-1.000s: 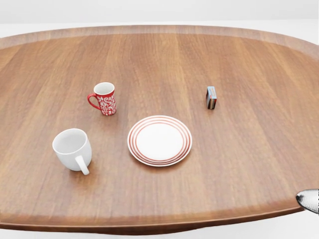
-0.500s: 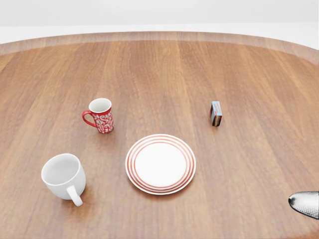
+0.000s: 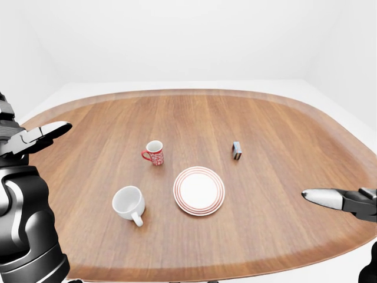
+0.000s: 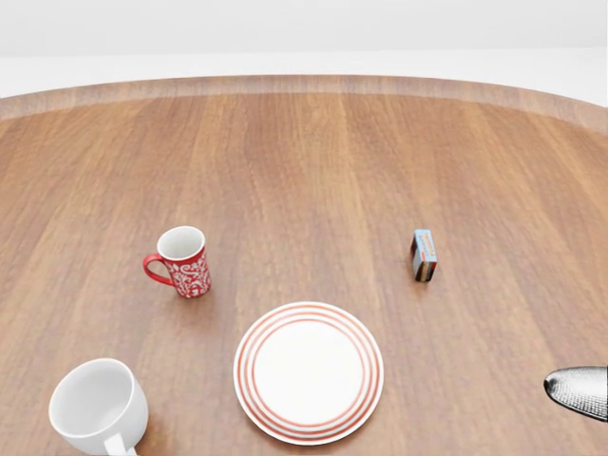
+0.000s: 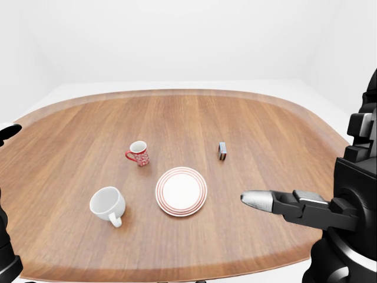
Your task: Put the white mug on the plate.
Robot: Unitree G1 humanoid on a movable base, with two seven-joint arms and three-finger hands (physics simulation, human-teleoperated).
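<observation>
The white mug (image 3: 129, 203) stands upright on the wooden table (image 3: 194, 118), its handle towards the view's bottom. To its right, a short gap away, lies the empty white plate (image 3: 199, 190) with red rings. My left hand (image 3: 48, 131) hovers open over the table's left edge, well left of and above the mug. At the right edge of the left-eye view my right hand (image 3: 321, 198) points leftward, open and holding nothing, far right of the plate. In the head view the mug (image 4: 95, 408) is cut by the bottom edge.
A red patterned mug (image 3: 155, 152) stands above the white mug, up-left of the plate. A small box (image 3: 236, 150) stands on edge up-right of the plate. Bare wood stretches to the table's rim, with white floor and walls around it.
The whole head view has shifted: mugs, plate and box all sit lower and larger, so the camera has moved. They keep their places on the table. My right fingertip stays at the lower right edge.
</observation>
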